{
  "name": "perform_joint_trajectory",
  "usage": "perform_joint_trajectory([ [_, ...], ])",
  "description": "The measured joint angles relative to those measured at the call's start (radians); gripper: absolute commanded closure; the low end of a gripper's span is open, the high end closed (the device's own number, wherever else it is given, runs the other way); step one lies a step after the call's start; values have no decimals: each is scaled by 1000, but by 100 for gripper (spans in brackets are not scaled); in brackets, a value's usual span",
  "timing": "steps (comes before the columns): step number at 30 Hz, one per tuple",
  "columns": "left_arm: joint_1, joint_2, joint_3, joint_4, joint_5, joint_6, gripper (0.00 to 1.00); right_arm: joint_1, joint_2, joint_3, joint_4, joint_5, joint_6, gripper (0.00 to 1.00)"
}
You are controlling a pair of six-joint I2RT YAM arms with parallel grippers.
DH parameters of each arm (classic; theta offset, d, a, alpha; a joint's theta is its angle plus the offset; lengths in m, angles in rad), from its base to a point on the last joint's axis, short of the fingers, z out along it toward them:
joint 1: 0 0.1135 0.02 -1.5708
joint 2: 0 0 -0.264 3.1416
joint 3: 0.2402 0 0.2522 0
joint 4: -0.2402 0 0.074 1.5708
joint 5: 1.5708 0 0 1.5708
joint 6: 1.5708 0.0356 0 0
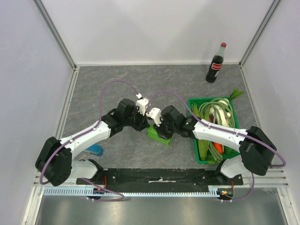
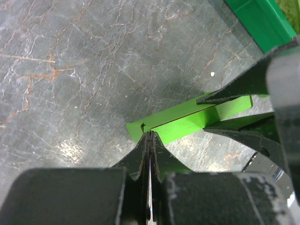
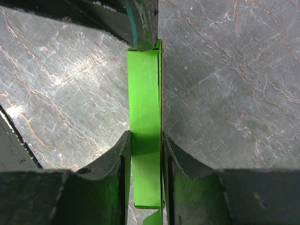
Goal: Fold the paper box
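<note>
The paper box (image 1: 158, 135) is a small lime-green card piece held above the grey table by my right gripper. In the left wrist view the paper box (image 2: 187, 119) shows a creased wall and a small notch. My left gripper (image 2: 150, 135) is shut, its tips close to the card's near edge. In the right wrist view the paper box (image 3: 145, 93) is a narrow upright strip, and my right gripper (image 3: 146, 140) is shut on it, one finger pressed to each side. From above, the left gripper (image 1: 149, 123) and the right gripper (image 1: 160, 129) meet over the card.
A dark-green crate (image 1: 206, 161) of vegetables stands to the right, and its corner (image 2: 262, 18) shows in the left wrist view. A cola bottle (image 1: 215, 65) stands at the back right. A small blue block (image 1: 95, 149) lies near the left arm's base.
</note>
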Motion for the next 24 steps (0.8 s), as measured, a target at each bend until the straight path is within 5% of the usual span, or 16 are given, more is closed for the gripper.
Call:
perform_joint_trajectory([
  [10, -84, -53, -71, 83, -176, -188, 98, 1, 0, 0, -2, 4, 5, 79],
  [24, -159, -95, -130, 146, -335, -214, 98, 1, 0, 0, -2, 6, 9, 79],
])
